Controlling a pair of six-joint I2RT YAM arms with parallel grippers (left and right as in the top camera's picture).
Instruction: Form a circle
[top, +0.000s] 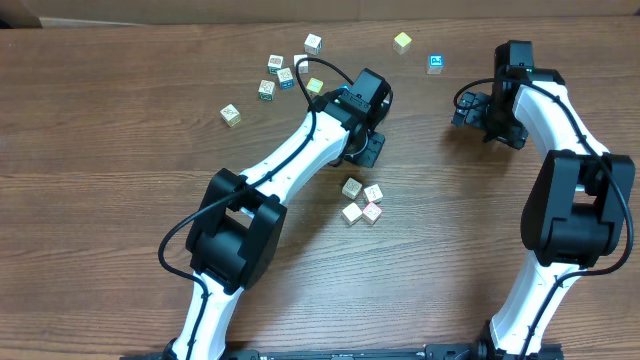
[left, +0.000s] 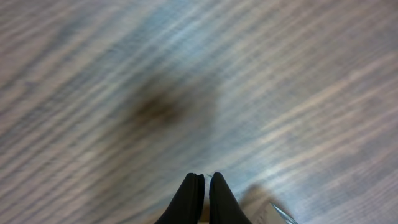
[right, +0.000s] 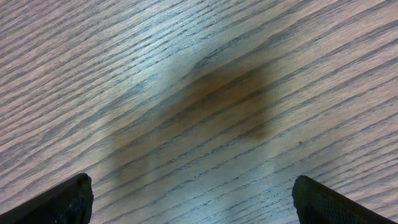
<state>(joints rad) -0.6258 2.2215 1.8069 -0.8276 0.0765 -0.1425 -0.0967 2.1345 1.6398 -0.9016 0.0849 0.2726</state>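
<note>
Our left arm (top: 290, 160) stretches diagonally toward the middle, wrist bent down. Our left hand (left: 203, 182) points downward, its fingers pressed together. Our right arm (top: 565, 135) rises along the right side and folds inward. Our right hand (right: 193, 190) faces down, its fingers spread wide apart.

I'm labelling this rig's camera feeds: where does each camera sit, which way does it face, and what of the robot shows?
Overhead: fixed above the table, looking down on the left arm and right arm, the clump of four pale cubes and scattered cubes.
Left wrist: on the left arm, facing down at blurred wood; the left gripper, shut, at bottom centre.
Right wrist: on the right arm, facing down at wood; the right gripper, open, fingertips in the bottom corners.
Shared: all three show the same wood-grain tabletop.
</note>
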